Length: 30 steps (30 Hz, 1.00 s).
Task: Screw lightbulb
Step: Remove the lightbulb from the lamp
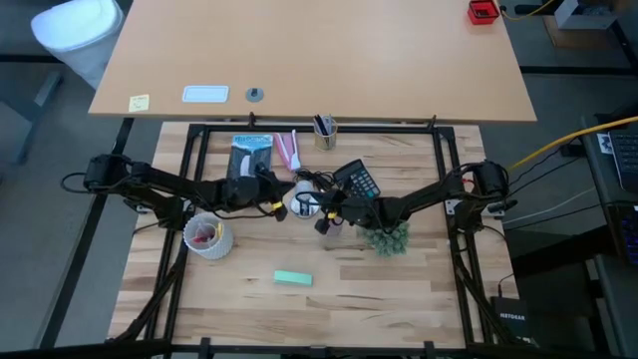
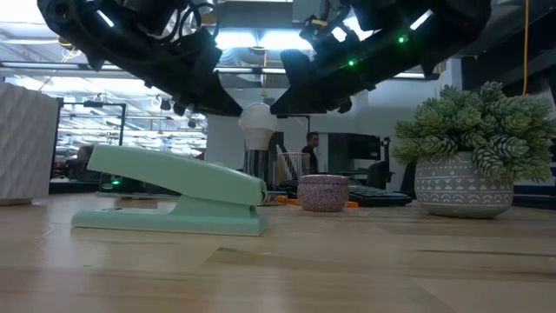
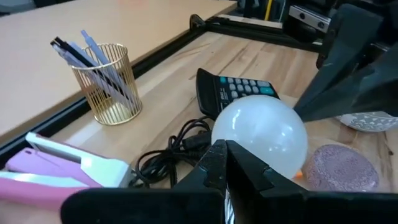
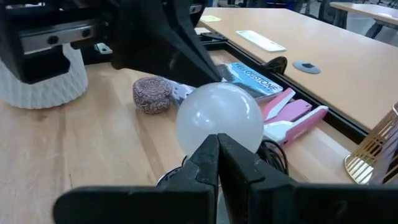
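Both claws pinched shut, touching the lightbulb (image 3: 261, 137) from two sides: left claw (image 3: 225, 163), right claw (image 4: 217, 155). Could slip, fall, maybe break if squeezed crooked.

From above, my desk (image 1: 299, 309) is evenly and brightly lit, with soft, short shadows. In the low view, ceiling lights glare at the top of the frame and my arms show as dark silhouettes; the near wood is blurred. In both wrist views the lightbulb (image 3: 261, 134) glows softly, and my tool's dark fingers (image 4: 214, 165) are out of focus.
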{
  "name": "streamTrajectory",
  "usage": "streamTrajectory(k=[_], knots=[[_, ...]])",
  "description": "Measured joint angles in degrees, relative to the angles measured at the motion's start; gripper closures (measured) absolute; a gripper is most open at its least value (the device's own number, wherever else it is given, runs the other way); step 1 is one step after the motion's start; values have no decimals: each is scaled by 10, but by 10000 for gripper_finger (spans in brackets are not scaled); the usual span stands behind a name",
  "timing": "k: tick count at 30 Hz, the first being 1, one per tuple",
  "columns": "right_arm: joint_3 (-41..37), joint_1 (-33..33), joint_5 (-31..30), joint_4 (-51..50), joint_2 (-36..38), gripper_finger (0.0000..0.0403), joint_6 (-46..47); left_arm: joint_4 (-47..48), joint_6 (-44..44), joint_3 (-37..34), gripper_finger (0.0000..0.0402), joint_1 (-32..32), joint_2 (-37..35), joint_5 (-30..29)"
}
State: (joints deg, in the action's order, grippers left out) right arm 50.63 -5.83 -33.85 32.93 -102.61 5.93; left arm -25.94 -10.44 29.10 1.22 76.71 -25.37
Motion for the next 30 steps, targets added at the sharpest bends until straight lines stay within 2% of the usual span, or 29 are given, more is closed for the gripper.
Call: streamTrajectory(k=[9,12,19,26,30], knots=[[-1,14,-14,-4,0,391,-1,7,-24,0,402,-25,-1,8],[-1,21,-3,1,0,391,-1,6,-29,0,401,-34,0,24],[0,34,10,3,0,391,-7,-11,-26,0,401,-47,1,15],[0,20,-6,2,33,391,-50,-118,40,0,401,-45,0,1],[0,-3,2,1,57,391,-51,-149,82,0,401,-41,-1,-52]])
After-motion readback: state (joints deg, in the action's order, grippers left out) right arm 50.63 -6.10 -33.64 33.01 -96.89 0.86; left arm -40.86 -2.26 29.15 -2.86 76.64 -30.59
